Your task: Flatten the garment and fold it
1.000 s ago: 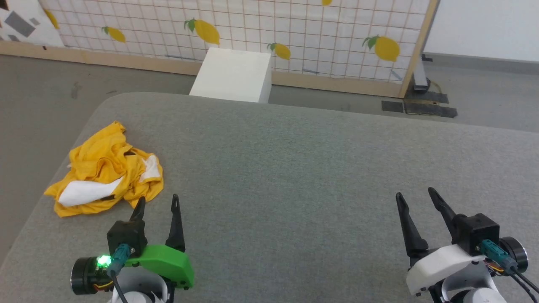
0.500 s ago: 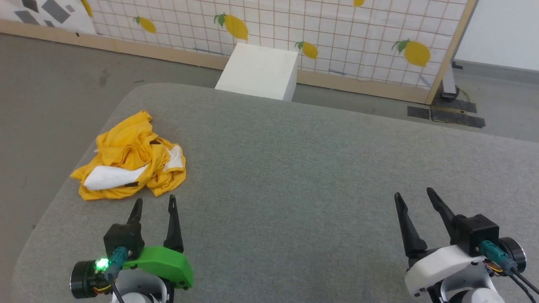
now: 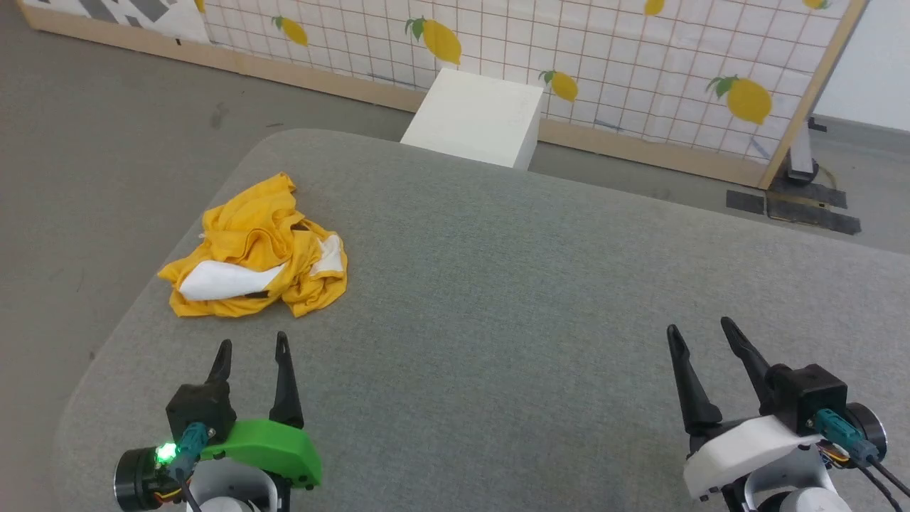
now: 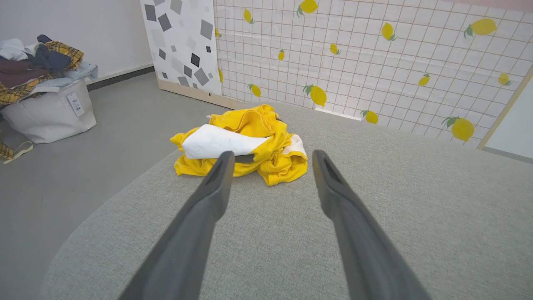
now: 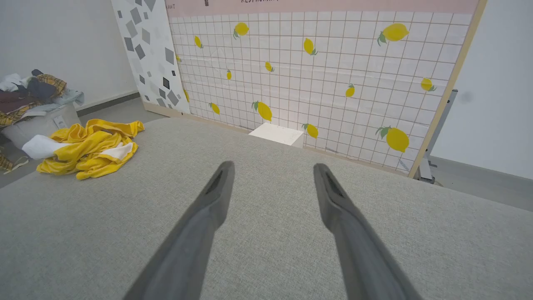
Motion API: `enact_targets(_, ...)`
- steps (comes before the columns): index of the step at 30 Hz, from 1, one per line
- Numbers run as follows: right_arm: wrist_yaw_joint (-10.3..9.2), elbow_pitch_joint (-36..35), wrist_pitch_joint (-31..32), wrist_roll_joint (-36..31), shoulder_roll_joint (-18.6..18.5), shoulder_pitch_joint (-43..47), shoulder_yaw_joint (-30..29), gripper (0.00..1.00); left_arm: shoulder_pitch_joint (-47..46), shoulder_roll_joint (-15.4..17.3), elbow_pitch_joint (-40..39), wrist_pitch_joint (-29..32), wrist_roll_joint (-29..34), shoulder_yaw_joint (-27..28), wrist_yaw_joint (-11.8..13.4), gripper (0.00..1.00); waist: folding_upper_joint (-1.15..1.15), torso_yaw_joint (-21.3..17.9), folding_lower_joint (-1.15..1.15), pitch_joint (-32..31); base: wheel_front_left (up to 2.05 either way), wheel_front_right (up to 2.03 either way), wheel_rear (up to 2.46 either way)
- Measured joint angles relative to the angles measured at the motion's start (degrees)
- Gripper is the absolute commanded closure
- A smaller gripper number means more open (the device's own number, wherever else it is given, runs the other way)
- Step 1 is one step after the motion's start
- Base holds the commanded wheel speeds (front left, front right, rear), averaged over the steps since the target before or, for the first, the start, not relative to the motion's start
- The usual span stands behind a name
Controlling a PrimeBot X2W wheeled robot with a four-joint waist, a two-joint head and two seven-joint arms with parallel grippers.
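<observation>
Grey table (image 3: 498, 320) shifts in your head view as the camera turns toward the crumpled shirt (image 3: 256, 252) by its left edge; your left gripper (image 3: 254, 339) and right gripper (image 3: 699, 325) gape empty, nothing flattened.

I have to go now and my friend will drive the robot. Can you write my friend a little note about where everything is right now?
Left gripper: open, empty, fingers pointing at the garment, just short of it, not touching.
Right gripper: open, empty, at the right side of the table, far from the garment.
Garment: a crumpled yellow heap with white patches showing, lying near the far left corner of the grey table.
Done: nothing yet; it is neither flattened nor folded.
Left to do: pick it up, spread it flat, then fold it.
</observation>
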Motion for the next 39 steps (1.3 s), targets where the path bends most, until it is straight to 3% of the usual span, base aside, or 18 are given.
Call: enact_targets(39, 0.0, 2.0, -3.25, 2.54, 0.07, -0.55, 1.49, 0.0, -0.01, 1.8, 3.31, -4.7, -4.93, -1.47, 4.21, 0.0, 0.0, 10.44, 0.0, -1.2, 0.0, 0.0, 0.0)
